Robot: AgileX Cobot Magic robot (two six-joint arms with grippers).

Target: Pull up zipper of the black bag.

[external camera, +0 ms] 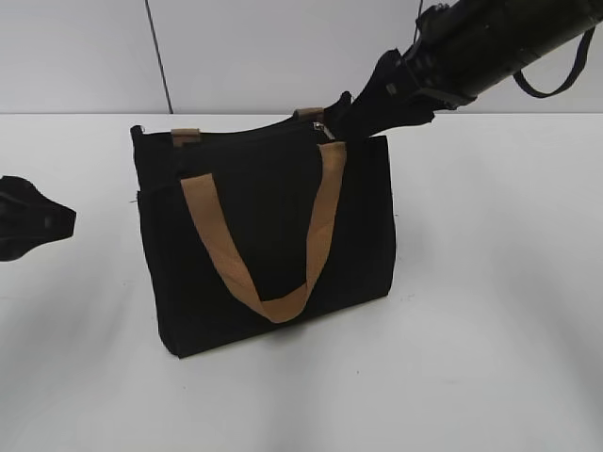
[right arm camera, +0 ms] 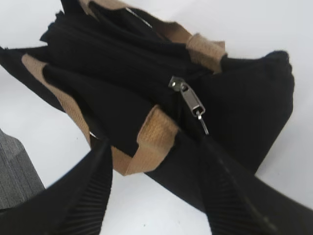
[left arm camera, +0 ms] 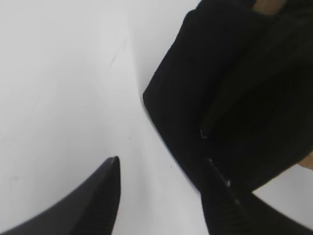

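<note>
The black bag [external camera: 268,235] stands upright on the white table, its tan strap handle [external camera: 316,226] hanging down the front. The zipper runs along the top rim, and its silver pull tab [external camera: 325,127] sits near the right end. In the right wrist view the pull tab [right arm camera: 188,100] lies just beyond my open right gripper [right arm camera: 155,147], which hovers over the bag's [right arm camera: 244,98] top right end without holding anything. That gripper [external camera: 372,94] comes in from the upper right. My left gripper [external camera: 38,221] is open and empty [left arm camera: 161,166], left of the bag [left arm camera: 234,88] and apart from it.
The white table [external camera: 490,311] stretches round the bag on all sides. A grey wall with a thin dark cable [external camera: 158,56] stands behind. A black cable loop [external camera: 556,80] hangs from the right arm.
</note>
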